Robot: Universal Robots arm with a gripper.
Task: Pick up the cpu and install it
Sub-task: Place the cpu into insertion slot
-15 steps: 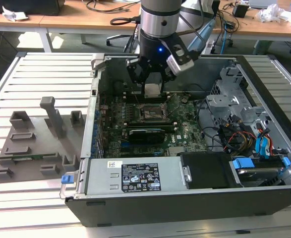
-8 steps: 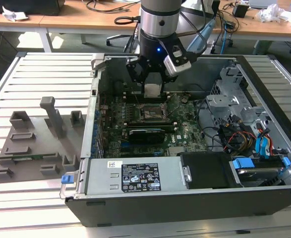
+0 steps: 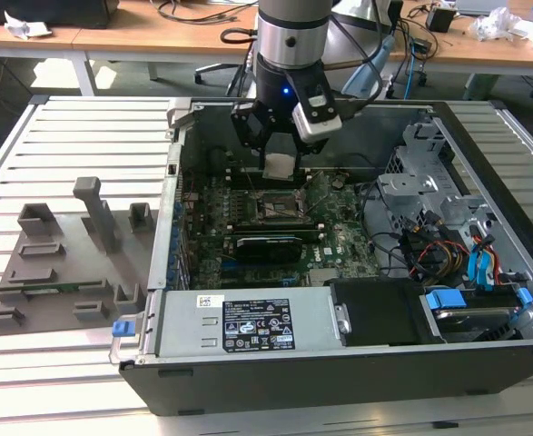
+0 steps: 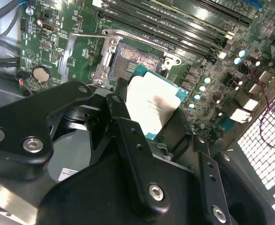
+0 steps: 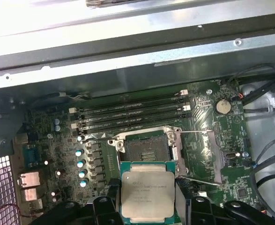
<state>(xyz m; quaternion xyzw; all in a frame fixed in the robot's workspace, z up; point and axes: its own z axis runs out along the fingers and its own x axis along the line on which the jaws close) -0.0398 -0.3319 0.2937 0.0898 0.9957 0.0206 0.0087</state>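
Observation:
The cpu point(image 3: 280, 166) is a small square chip with a pale silver top and a teal edge. My gripper point(image 3: 280, 160) is shut on it, one black finger on each side. It hangs inside the open computer case, just above the motherboard point(image 3: 339, 238). The open socket point(image 3: 280, 207), with a metal frame and a dark hollow centre, lies below the chip. In both wrist views the cpu point(image 4: 153, 105) point(image 5: 146, 194) sits level between the fingers point(image 4: 121, 110), next to the socket point(image 4: 137, 58) point(image 5: 149, 150), whose latch frame is folded open.
The case walls point(image 3: 171, 227) ring the board. Memory slots point(image 5: 128, 115) run beside the socket, and a long black card point(image 3: 268, 245) lies in front of it. The power supply point(image 3: 248, 322), drive bay and cables point(image 3: 448, 236) fill the case's front and right. A grey fixture point(image 3: 57, 272) rests on the slatted table at the exterior view's left.

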